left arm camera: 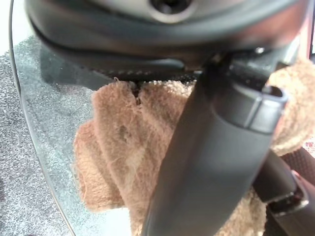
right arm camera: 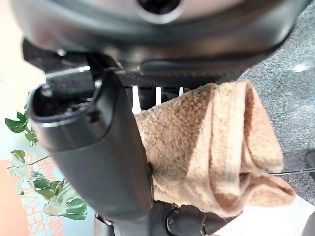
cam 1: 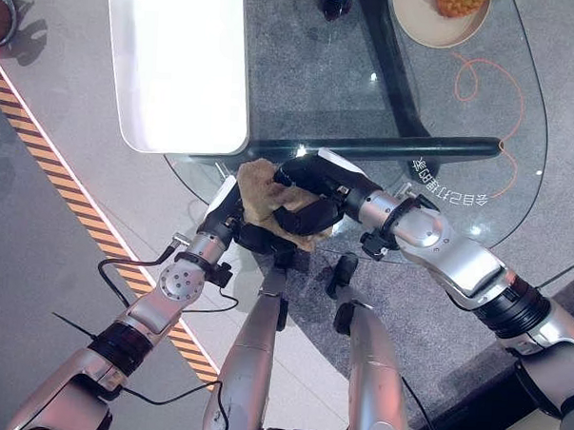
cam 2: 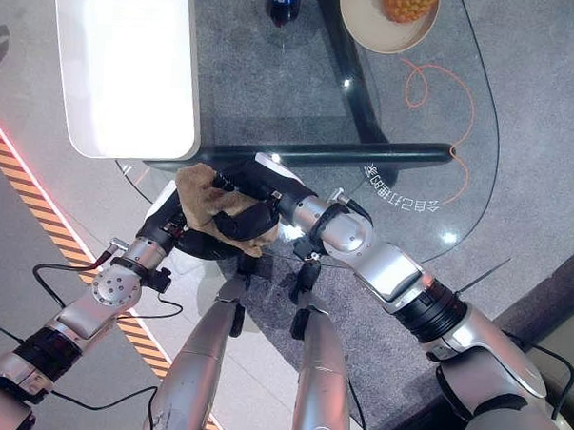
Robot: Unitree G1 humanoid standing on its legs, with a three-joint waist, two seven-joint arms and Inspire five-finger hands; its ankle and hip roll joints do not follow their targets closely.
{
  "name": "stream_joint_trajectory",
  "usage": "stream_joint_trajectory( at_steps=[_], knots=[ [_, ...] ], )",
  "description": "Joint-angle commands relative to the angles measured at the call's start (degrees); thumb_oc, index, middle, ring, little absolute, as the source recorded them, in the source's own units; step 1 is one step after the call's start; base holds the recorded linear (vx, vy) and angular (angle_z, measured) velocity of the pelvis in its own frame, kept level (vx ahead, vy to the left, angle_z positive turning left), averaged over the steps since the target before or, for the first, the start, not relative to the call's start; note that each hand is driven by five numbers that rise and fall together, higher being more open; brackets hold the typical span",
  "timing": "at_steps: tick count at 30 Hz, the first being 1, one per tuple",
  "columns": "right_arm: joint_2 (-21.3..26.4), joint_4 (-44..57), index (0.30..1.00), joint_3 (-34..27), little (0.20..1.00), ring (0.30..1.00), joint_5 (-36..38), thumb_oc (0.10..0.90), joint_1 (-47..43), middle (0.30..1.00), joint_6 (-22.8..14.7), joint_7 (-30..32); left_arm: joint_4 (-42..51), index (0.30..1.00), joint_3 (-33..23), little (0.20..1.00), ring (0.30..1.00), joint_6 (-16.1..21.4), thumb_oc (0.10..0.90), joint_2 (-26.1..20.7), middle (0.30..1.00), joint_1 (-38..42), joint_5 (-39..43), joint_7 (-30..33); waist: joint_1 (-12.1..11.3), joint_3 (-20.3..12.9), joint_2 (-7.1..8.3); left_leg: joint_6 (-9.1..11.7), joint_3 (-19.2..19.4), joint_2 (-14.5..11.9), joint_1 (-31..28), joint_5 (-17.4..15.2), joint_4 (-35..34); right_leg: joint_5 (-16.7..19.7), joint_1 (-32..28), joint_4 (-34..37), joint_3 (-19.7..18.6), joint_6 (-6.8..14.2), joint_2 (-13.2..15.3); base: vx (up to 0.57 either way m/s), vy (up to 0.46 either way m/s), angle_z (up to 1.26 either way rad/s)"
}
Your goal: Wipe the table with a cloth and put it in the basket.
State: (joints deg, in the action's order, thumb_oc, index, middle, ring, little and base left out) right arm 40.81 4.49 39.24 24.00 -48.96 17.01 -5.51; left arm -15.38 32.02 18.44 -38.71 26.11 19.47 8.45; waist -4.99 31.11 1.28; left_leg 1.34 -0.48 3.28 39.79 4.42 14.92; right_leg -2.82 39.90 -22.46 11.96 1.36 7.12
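right hand (cam 1: 312,192): fingers curled over the cloth, thumb (right arm camera: 93,157) pressed against it; pinching cloth at near edge of table, just in front of the dark bar
left hand (cam 1: 232,213): meets right hand at same bundle; thumb (left arm camera: 206,162) lies across cloth in its wrist view, fingers behind the fabric, grip can't tell
cloth (cam 1: 264,200): tan terry, bunched & folded, held between both hands at near rim of table; part of it hangs over the glass edge
table (cam 1: 302,82): round glass top, grey speckled floor seen thru it; dark bar (cam 1: 404,147) runs across under the glass near its front edge
tray (cam 1: 179,58): white, rounded-corner, on left part of table, well beyond the cloth; overhangs table's left rim
plate (cam 1: 419,26): beige, far right of table, w/ an orange-yellow textured fruit (cam 1: 458,2) on it
bottle (cam 1: 334,0): dark, far edge of table, between tray & plate
orange line (cam 1: 474,80): thin loop printed on the glass at right part of table, near plate
stripe (cam 1: 68,201): orange-black hazard tape on floor, left of table
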Motion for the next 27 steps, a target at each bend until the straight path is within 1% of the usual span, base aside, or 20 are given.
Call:
stream_joint_trajectory(
  at_steps=[1,2,3,4,11,20,25,27],
  knots=[
    [-2.0,11.8,0.300,-1.3,0.200,0.300,-2.1,0.100,-7.5,0.300,-7.0,-0.3,13.1,0.300,2.6,0.200,0.300,7.8,0.100,3.7,0.300,-0.6,-0.4,-2.3,-0.3,-1.3,-1.72,-3.6,2.1,1.6,-0.7,-6.8,5.4,5.1,0.1,3.8,-3.0,4.3,-0.3,0.00,0.000,0.00],
    [-1.9,12.0,0.300,-1.3,0.200,0.300,-2.4,0.100,-7.5,0.300,-6.9,0.2,13.1,0.300,2.5,0.200,0.300,7.7,0.100,3.8,0.300,-0.7,-0.5,-2.2,-0.3,-1.3,-1.71,-3.6,2.1,1.6,-0.7,-6.8,5.3,5.1,0.0,3.8,-3.0,4.3,-0.3,0.00,0.000,0.00],
    [-1.7,12.3,0.359,-1.4,0.269,0.359,-2.7,0.169,-7.4,0.359,-7.0,0.7,13.2,0.300,2.5,0.200,0.300,7.6,0.100,3.9,0.300,-0.8,-0.7,-2.0,-0.3,-1.3,-1.70,-3.6,2.1,1.6,-0.7,-6.8,5.3,5.2,0.0,3.8,-3.0,4.4,-0.3,0.00,0.000,0.00],
    [-1.5,12.4,0.900,-1.6,0.900,0.900,-3.5,0.800,-7.3,0.900,-7.2,1.1,13.2,0.300,2.5,0.200,0.300,7.7,0.100,3.9,0.300,-1.0,-0.7,-1.9,-0.3,-1.3,-1.68,-3.6,2.1,1.6,-0.7,-6.8,5.4,5.2,0.0,3.8,-3.1,4.4,-0.3,0.00,0.000,0.00],
    [-1.4,12.5,0.900,-2.6,0.900,0.900,-5.2,0.800,-7.5,0.900,-6.2,2.6,12.9,0.300,1.9,0.200,0.300,7.4,0.100,4.2,0.300,-1.1,-1.1,-1.2,-0.3,-1.3,-1.41,-3.7,2.1,1.6,-0.9,-7.0,5.3,5.2,-0.1,3.9,-3.2,4.5,-0.4,0.00,0.000,0.00],
    [0.2,12.5,0.900,-3.8,0.900,0.900,-6.2,0.800,-6.7,0.900,-6.5,3.5,12.6,0.300,1.2,0.200,0.300,7.5,0.100,4.3,0.300,-1.8,-1.5,-0.9,-0.1,-1.3,-0.94,-3.8,2.1,1.5,-0.9,-7.3,5.4,5.2,-0.1,3.8,-3.2,4.6,-0.7,0.00,0.000,0.00],
    [1.0,12.2,0.900,-4.9,0.900,0.900,-7.3,0.800,-6.0,0.900,-6.1,3.8,12.4,0.300,0.6,0.200,0.300,7.7,0.100,4.1,0.300,-2.3,-1.6,-0.5,0.0,-1.3,-0.55,-3.8,2.1,1.3,-1.3,-7.4,5.2,5.2,-0.4,3.9,-3.3,4.7,-0.9,0.00,0.000,0.00],
    [1.8,12.1,0.900,-5.4,0.900,0.900,-7.2,0.800,-5.6,0.900,-5.7,4.2,12.3,0.300,0.1,0.200,0.300,7.8,0.100,4.1,0.300,-2.7,-1.8,-0.4,0.2,-1.3,-0.10,-3.8,2.1,1.2,-1.3,-7.5,5.4,5.2,-0.4,3.9,-3.4,4.7,-1.0,0.00,0.000,0.00]
  ],
)
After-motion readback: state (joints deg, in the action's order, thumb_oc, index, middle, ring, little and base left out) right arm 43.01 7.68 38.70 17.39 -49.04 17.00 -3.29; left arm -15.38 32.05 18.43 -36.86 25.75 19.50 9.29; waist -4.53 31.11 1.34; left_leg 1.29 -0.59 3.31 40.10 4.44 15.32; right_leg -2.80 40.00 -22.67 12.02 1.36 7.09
